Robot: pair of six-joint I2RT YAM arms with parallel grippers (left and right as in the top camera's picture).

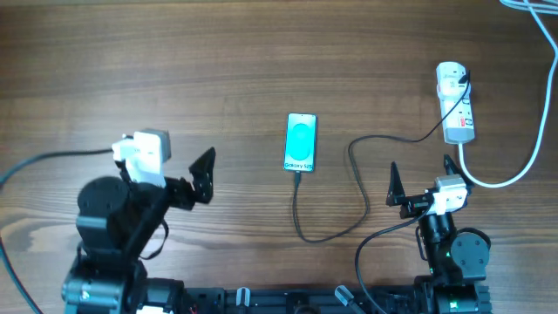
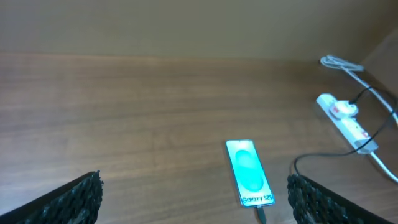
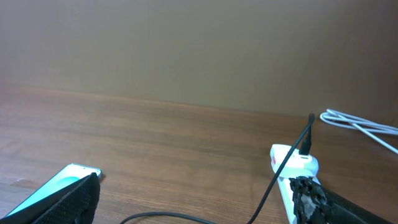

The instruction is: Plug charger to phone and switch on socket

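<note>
Wooden table: socket was located upper right, long axis vertical, nearer the right gripper; its jaws and the left gripper jaws were spread apart.

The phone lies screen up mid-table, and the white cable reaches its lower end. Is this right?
No. The overhead view shows the thin black cable reaching the phone at its lower end, not the white cable. The rest is right.
</note>
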